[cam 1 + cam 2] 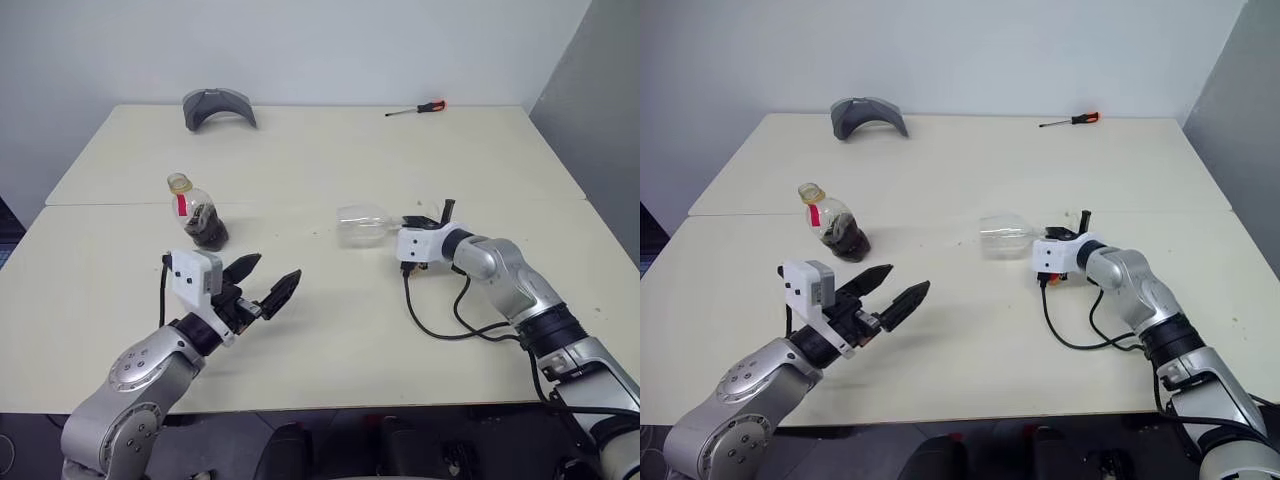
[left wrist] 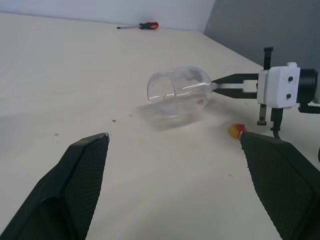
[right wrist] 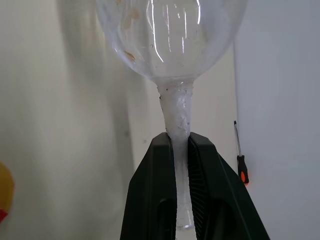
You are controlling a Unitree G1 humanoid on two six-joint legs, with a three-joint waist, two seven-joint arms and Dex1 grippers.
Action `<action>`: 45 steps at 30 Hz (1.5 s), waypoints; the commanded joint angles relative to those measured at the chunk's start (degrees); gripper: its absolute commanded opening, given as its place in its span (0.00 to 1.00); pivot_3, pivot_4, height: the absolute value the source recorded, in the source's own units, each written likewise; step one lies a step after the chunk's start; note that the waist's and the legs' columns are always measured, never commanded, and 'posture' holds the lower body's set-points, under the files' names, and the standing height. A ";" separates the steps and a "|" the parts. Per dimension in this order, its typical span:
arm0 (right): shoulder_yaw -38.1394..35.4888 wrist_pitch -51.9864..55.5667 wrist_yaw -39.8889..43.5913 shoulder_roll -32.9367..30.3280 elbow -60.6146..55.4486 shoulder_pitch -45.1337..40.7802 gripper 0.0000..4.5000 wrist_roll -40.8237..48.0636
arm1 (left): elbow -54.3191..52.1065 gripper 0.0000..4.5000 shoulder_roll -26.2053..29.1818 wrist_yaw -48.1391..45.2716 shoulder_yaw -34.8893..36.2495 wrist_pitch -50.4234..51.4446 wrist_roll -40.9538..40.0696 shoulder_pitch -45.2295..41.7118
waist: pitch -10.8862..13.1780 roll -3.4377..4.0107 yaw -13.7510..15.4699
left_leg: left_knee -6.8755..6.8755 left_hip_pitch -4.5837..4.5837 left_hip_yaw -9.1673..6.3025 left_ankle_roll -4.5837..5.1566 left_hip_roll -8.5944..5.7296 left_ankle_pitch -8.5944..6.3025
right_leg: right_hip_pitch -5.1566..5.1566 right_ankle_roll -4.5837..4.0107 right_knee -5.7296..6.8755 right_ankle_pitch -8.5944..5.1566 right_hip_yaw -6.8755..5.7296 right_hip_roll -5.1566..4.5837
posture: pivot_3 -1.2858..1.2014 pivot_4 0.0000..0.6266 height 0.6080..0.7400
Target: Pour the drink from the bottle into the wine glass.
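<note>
On the cream surface (image 1: 330,330) lie one clear stemmed wine glass (image 1: 362,224), one small squat clear plastic bottle (image 1: 198,215) with a red neck label, one orange-handled screwdriver (image 1: 417,108) and one grey curved piece (image 1: 218,107). One yellowish-orange cap (image 2: 236,131) rests on the surface near the glass. The wine glass lies on its side near the middle, its long axis running across the surface, its mouth towards the bottle and its stem towards the right gripper (image 3: 178,150), whose jaws are clenched on that stem. The bottle stands slightly tilted, uncapped, well apart from the glass, with one pool of dark brown drink (image 1: 208,230) in its base. The left gripper (image 1: 268,284) hovers near the bottle, jaws spread wide and holding nothing.
</note>
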 commanded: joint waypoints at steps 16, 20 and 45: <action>-19.25 10.18 -1.15 38.37 12.54 -12.27 0.02 38.26 | -9.74 1.00 -2.17 9.93 9.04 0.24 -1.72 11.60 | -0.05 -0.07 0.75 | 0.06 -0.04 -0.05 0.15 -0.07 -0.09 | 0.02 0.02 0.00 0.03 -0.09 -0.16 | 0.52 0.24 1.00; -20.99 8.79 -2.06 42.54 18.46 -13.74 0.02 41.29 | -12.01 1.00 -2.97 12.57 9.77 0.25 -1.01 13.58 | -0.04 -0.06 0.71 | 0.02 -0.03 -0.09 0.15 -0.05 -0.09 | -0.01 0.01 0.02 0.03 -0.12 -0.13 | 0.52 0.24 1.00; -12.72 24.62 0.26 30.28 -4.05 6.50 0.02 37.39 | -11.42 1.00 -3.05 16.29 3.73 2.35 -1.99 7.08 | -0.26 -0.06 0.81 | -0.01 0.07 -0.05 0.16 -0.04 -0.09 | 0.09 0.01 0.00 0.02 -0.07 -0.08 | 0.52 0.24 1.00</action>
